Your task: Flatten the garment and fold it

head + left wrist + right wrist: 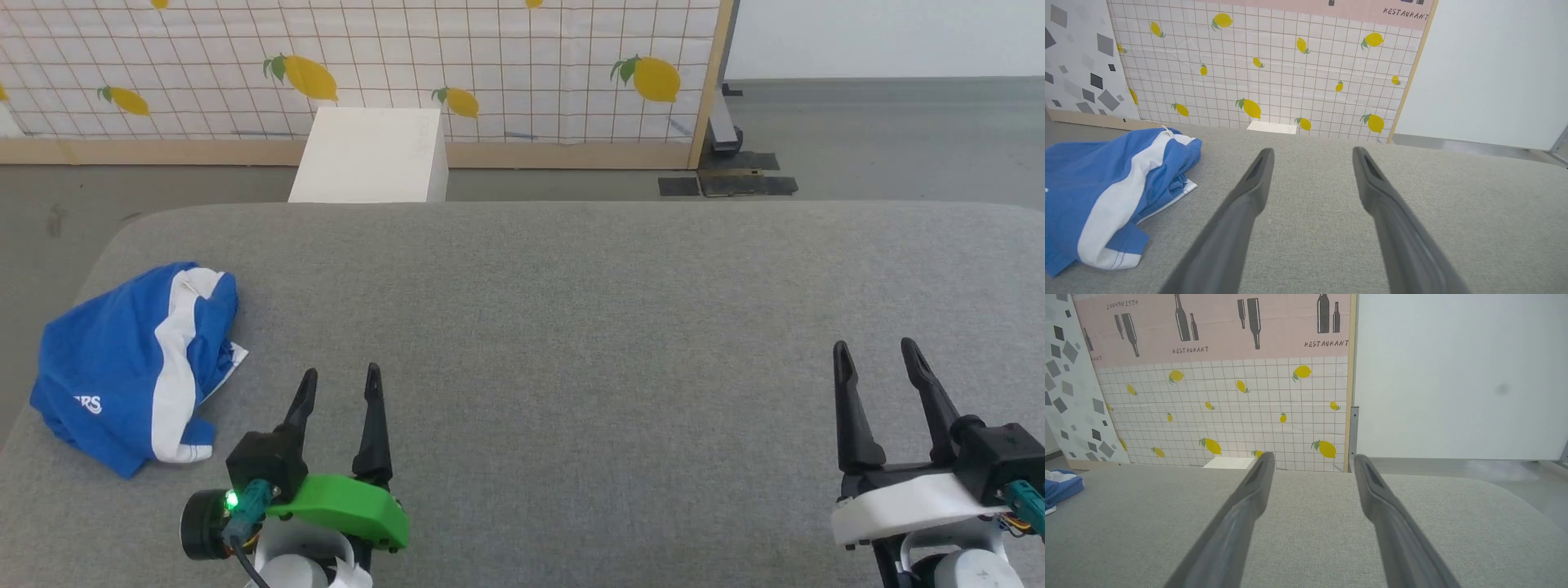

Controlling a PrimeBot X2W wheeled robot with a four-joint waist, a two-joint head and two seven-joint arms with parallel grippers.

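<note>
The garment, bright blue shorts with a white side stripe and part of a white print, lies crumpled at the left edge of the grey padded table. My left gripper stands open just right of it, apart from it, with nothing between its fingers. The left wrist view has the shorts at its left, beside my open left gripper. My right gripper stands open at the table's lower right, far from the shorts. In the right wrist view a bit of blue cloth shows at the far left, well away from the open right gripper.
A white box stands on the floor behind the table's far edge. A lemon-patterned tiled panel with a wooden frame runs along the back. Dark mats lie on the grey floor at the back right.
</note>
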